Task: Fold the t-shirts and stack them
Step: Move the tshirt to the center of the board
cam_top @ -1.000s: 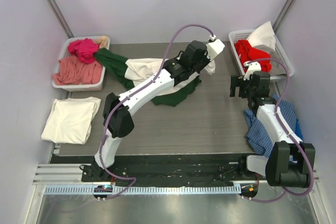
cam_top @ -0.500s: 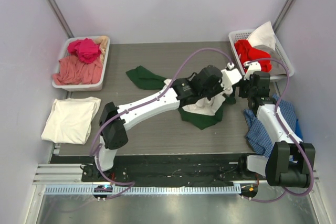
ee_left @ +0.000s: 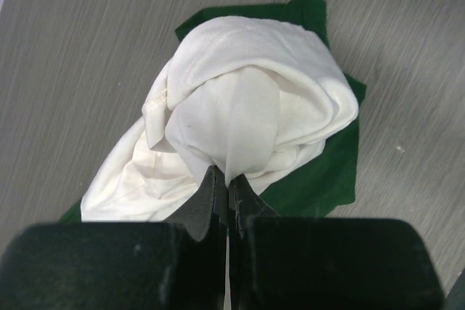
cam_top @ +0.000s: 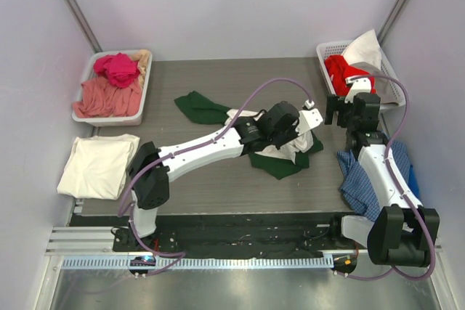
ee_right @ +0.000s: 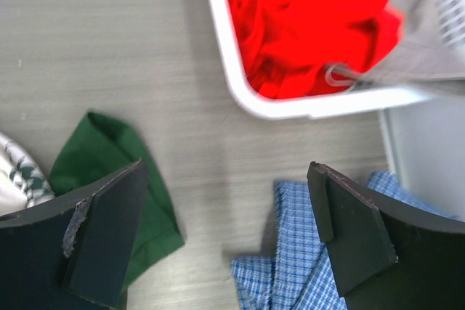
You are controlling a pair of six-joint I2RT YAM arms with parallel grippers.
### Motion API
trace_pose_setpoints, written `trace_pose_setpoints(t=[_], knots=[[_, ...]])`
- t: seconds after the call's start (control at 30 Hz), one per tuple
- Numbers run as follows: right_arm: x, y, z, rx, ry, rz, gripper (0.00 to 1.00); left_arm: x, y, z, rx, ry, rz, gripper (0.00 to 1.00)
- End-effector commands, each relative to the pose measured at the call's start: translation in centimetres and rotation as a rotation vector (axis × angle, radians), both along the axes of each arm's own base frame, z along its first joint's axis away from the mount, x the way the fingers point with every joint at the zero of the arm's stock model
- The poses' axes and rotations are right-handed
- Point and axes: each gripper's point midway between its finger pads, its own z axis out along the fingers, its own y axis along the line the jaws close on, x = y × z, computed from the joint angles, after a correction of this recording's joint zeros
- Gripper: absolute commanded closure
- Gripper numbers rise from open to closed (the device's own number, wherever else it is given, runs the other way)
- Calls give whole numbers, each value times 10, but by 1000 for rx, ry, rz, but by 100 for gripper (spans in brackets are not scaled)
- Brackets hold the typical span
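My left gripper [cam_top: 294, 136] is shut on a fold of the white t-shirt [cam_top: 285, 149], seen close in the left wrist view [ee_left: 240, 99] with the gripper [ee_left: 227, 179] pinching it. The white tee lies bunched on the dark green t-shirt [cam_top: 280, 166], which spreads under it [ee_left: 320, 179] and trails back left [cam_top: 200, 107]. The cream t-shirt [cam_top: 98, 166] lies folded at the left edge. My right gripper [cam_top: 347, 112] is open and empty above the table; its view [ee_right: 225, 208] shows a corner of the green tee [ee_right: 109, 157].
A white basket [cam_top: 396, 88] at the back right holds red garments [ee_right: 305, 19]. A blue checked cloth [cam_top: 367, 179] lies under the right arm [ee_right: 312, 266]. A grey tray [cam_top: 81, 115] at the back left holds pink garments [cam_top: 109, 88].
My left gripper has dragged the white and green tees from the back middle towards the right centre, then drawn back a little. My right gripper has moved slightly towards the basket.
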Motion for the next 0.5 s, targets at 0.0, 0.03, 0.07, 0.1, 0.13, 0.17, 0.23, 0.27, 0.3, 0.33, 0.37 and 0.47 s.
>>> trace_pose_setpoints(t=[0.0,0.03,0.07,0.1,0.13,0.17,0.23,0.27,0.3,0.33,0.37,0.47], knots=[[21,-17,45,-66,-102,-62,0,-14,-37,52,-147,-28,-92,100],[23,-18,46,-73,-100,-62,0,-19,-42,51,-142,-23,-110,100],[25,-19,49,-77,-100,-64,0,-22,-47,44,-129,-14,-124,100],[30,-19,53,-78,-103,-60,0,-26,-54,44,-133,-10,-143,100],[32,-19,55,-77,-102,-59,0,-33,-58,41,-124,-4,-164,98],[34,-18,56,-72,-101,-56,0,-37,-64,31,-106,6,-180,94],[40,-17,63,-62,-109,-55,0,-46,-73,31,-99,-2,-204,60],[42,-17,65,-61,-111,-55,0,-48,-75,29,-95,-3,-205,48],[43,-17,69,-62,-115,-54,0,-48,-76,28,-92,-5,-204,28],[44,-17,68,-61,-109,-51,0,-49,-77,28,-92,-10,-199,23],[45,-17,68,-65,-108,-51,0,-48,-76,30,-92,-15,-193,20],[47,-17,64,-67,-96,-44,0,-36,-66,44,-114,-72,-119,13]])
